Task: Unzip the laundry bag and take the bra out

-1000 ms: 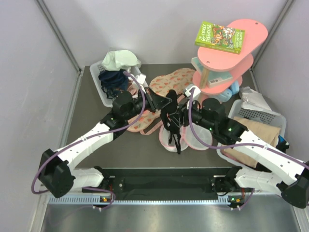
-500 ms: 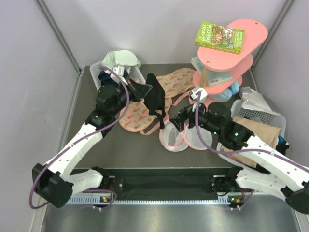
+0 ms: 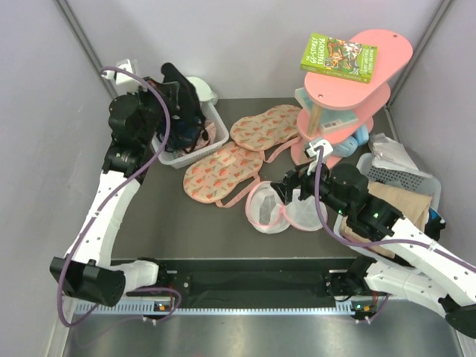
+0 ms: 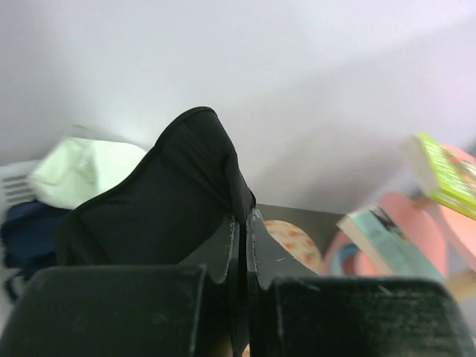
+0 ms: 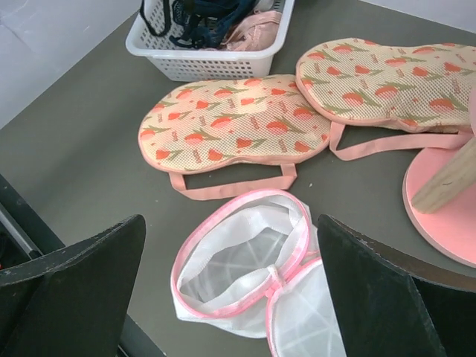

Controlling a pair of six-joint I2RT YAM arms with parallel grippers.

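Observation:
The laundry bag (image 3: 277,210) lies unzipped on the table, its two white mesh halves with pink trim spread open and empty; it also shows in the right wrist view (image 5: 245,262). My right gripper (image 3: 288,184) is open and empty just above it, and in its own view (image 5: 230,223) the jaws stand wide on either side of the bag. My left gripper (image 3: 165,97) is raised at the back left, over the white basket (image 3: 190,151). It is shut on the black bra (image 3: 181,80), which fills the left wrist view (image 4: 167,193) ahead of the closed gripper (image 4: 244,220).
Two pink fruit-print fabric pieces (image 3: 223,172) (image 3: 268,126) lie behind the bag. The back-left basket (image 5: 201,65) holds navy and pale cloth. A pink tiered stand (image 3: 349,85) with a green book (image 3: 338,57) stands at the back right. A second white basket (image 3: 428,180) with tan cloth is at the right.
My left gripper has carried the bra up and away from the bag to the back left, over the basket. The bag is left open and empty. The right gripper has drawn back slightly.

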